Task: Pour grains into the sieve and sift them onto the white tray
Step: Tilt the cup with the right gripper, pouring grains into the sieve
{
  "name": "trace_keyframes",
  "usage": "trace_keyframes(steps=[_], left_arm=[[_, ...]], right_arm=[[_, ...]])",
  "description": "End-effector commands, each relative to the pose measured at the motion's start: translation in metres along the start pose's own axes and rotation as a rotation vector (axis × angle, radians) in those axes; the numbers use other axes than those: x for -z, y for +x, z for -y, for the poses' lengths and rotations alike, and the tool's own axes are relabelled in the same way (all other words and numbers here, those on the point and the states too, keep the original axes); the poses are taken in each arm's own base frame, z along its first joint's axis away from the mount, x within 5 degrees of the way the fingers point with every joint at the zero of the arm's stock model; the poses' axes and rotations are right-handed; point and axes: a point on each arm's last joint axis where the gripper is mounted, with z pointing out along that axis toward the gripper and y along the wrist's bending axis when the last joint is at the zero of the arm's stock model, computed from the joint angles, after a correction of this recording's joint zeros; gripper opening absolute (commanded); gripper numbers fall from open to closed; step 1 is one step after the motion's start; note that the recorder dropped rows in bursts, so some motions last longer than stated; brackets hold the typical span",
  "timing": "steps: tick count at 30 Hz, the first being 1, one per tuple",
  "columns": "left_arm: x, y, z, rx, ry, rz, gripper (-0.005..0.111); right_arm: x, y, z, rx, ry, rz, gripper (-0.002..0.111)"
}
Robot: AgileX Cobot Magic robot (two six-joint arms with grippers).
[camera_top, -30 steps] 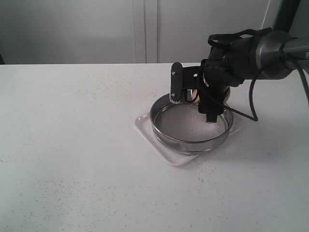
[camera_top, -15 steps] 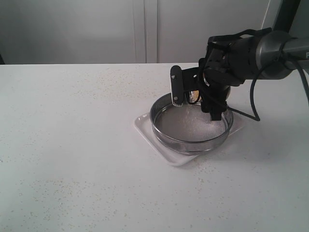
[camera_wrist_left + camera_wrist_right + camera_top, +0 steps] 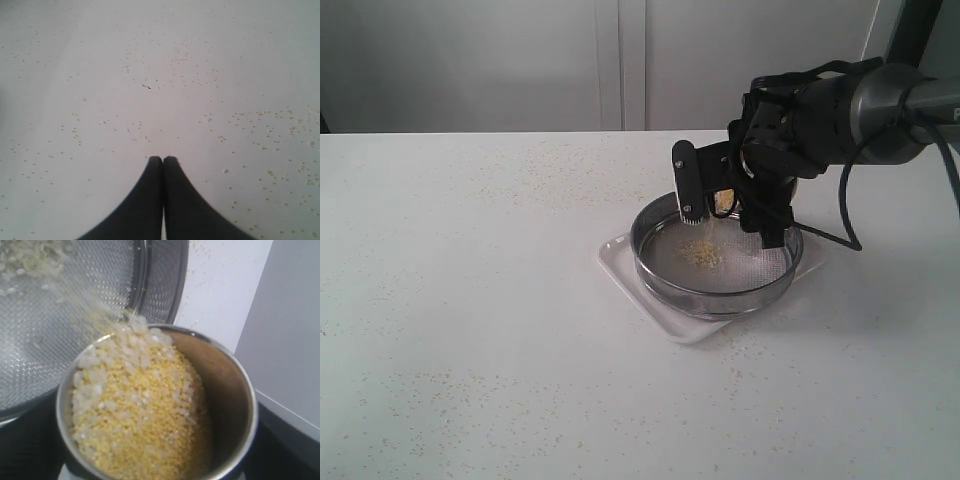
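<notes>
The round steel sieve (image 3: 650, 262) rests on the white tray (image 3: 618, 262) right of centre on the table. My right gripper (image 3: 728, 205) is shut on a small steel cup (image 3: 724, 203), tipped over the sieve's far side. Golden and pale grains (image 3: 140, 415) fill the cup (image 3: 235, 390) and spill over its lip in a stream (image 3: 95, 310) onto the mesh (image 3: 50, 355). A small heap of grains (image 3: 701, 253) lies on the mesh. My left gripper (image 3: 163, 159) is shut and empty above bare table; it is outside the exterior view.
Stray grain specks (image 3: 270, 130) dot the white table (image 3: 470, 300). A cable (image 3: 840, 215) hangs from the right arm behind the sieve. A grey wall panel (image 3: 620, 60) stands beyond the table's far edge.
The right gripper has tipped the cup further over the sieve. Grains now fall from it, and a yellow heap has appeared on the mesh, which was bare before.
</notes>
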Motion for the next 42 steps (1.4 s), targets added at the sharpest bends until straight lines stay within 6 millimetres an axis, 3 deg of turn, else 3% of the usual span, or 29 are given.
trace_keyframes(steps=[1, 42], left_arm=[[-0.001, 0.004, 0.001, -0.001, 0.004, -0.021, 0.000], [-0.001, 0.004, 0.001, -0.001, 0.004, -0.021, 0.000]], right_arm=[[0.004, 0.001, 0.007, 0.052, 0.031, 0.004, 0.000], [0.004, 0.009, 0.004, 0.107, -0.001, -0.086, 0.000]])
